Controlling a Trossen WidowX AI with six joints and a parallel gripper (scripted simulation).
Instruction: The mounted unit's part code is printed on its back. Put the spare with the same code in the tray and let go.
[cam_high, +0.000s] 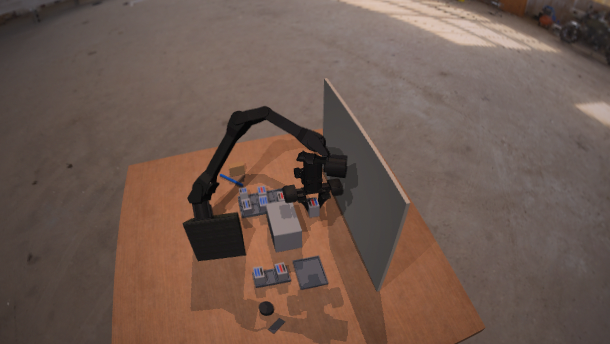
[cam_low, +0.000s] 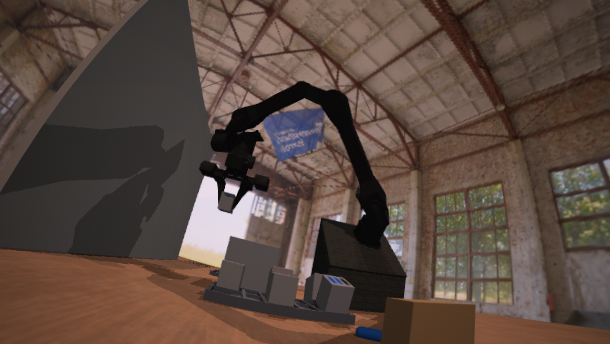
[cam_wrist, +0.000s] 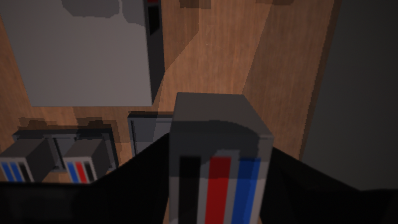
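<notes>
My gripper (cam_high: 314, 201) (cam_low: 228, 200) (cam_wrist: 209, 142) is shut on a grey spare (cam_high: 313, 208) (cam_low: 226, 203) (cam_wrist: 215, 112), held in the air, its top striped black, red and blue in the wrist view. The grey mounted unit (cam_high: 285, 219) (cam_low: 253, 255) (cam_wrist: 90, 60) stands left of it there. Red and black marks show on the unit's narrow side facing the panel; the rest of the code is out of view. The flat dark tray (cam_high: 311, 272) (cam_wrist: 142, 131) holds nothing visible; the spare and a finger partly hide it in the wrist view. Several spares stand in the rack (cam_low: 280, 311).
A tall grey panel (cam_high: 365, 190) (cam_low: 115, 100) (cam_wrist: 360, 100) stands close beside the gripper. A small rack (cam_high: 272, 284) (cam_wrist: 65, 133) with two striped blocks is beside the tray. A brown block (cam_high: 237, 170) (cam_low: 430, 322), blue rod (cam_high: 231, 180) (cam_low: 369, 333) and black disc (cam_high: 266, 308) lie on the table.
</notes>
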